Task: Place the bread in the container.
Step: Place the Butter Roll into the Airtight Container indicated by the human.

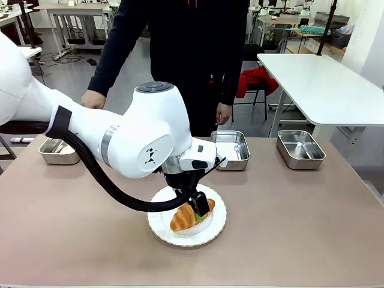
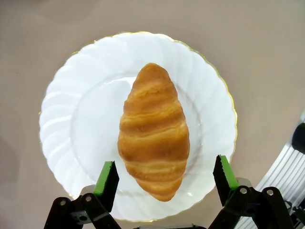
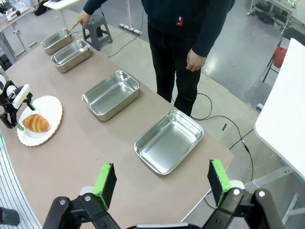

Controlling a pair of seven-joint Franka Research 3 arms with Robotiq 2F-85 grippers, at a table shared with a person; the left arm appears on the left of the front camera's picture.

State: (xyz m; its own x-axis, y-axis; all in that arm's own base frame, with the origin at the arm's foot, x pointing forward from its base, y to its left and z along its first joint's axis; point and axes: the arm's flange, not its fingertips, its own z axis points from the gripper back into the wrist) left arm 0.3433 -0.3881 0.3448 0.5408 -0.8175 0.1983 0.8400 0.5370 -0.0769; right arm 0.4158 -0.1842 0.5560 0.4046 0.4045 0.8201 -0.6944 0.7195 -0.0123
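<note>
Left gripper (image 2: 165,164) low, jaws wide; right gripper (image 3: 161,166) high, spread.

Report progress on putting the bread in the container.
Done: the left tool hangs over the plate, open, with a finger on each side of the bread. In hand: the grasp; the jaws are not yet closed. Left: grip, lift, carry to a steel pan; all four are empty.

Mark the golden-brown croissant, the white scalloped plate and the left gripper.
golden-brown ridged croissant (image 2: 153,133): left wrist view, middle of its crust.
round white scallop-edged plate (image 2: 62,119): left wrist view, bare left rim.
left gripper (image 2: 165,162): left wrist view, midway between fingertips.
</note>
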